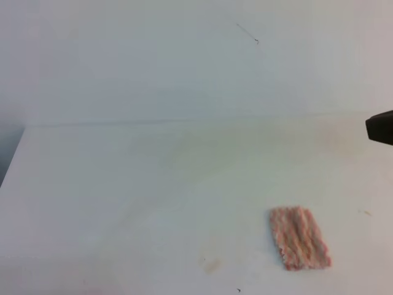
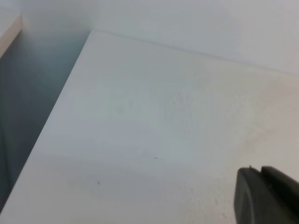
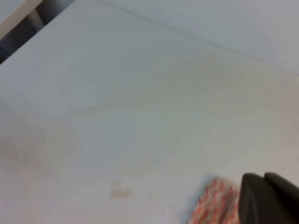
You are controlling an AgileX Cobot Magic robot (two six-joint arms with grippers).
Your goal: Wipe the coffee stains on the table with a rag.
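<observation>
**Rag loose on the surface, right fingers shut on nothing**

The rag lies flat on the white surface, front right. The coffee stains show only as a faint beige smudge just left of it, apart. The right gripper hovers beside the rag, fingers closed and empty. Left gripper: opening cannot be told.

Risks: closed fingers coming down would shove the rag, not grip it. A shallow pinch may lift one fold and drag. The pale smudge is easy to miss.
</observation>
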